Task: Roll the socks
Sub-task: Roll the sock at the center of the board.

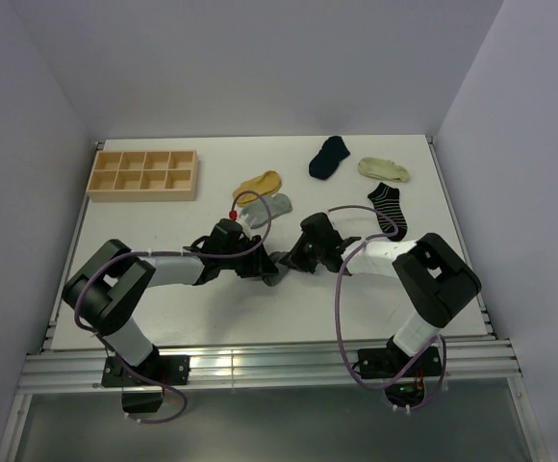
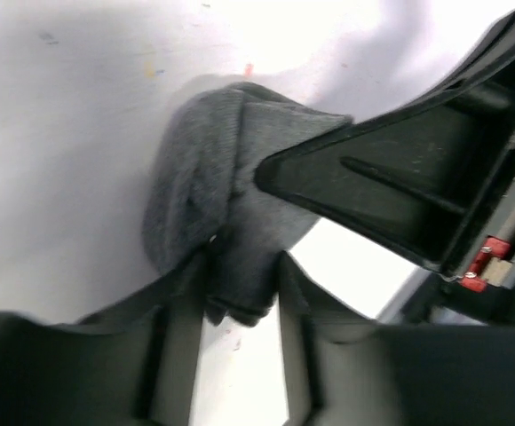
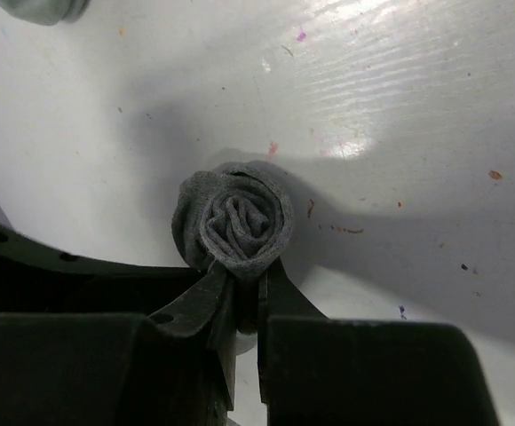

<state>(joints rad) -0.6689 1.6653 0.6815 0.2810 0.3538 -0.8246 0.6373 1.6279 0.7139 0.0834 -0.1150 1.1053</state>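
A dark grey sock is wound into a tight roll on the white table, its spiral end facing the right wrist camera. My right gripper is shut on the roll's lower edge, with fabric pinched between narrow jaws. In the left wrist view the same sock lies bunched, one end hanging between my left gripper's parted fingers. The right gripper's black finger presses into the sock from the right. From above, the left gripper and right gripper meet over the sock at the table's middle front.
Behind the grippers lie a mustard-yellow sock and a light grey sock. Further right are a navy sock, a cream sock and a black-and-white striped sock. A wooden compartment tray sits at the back left.
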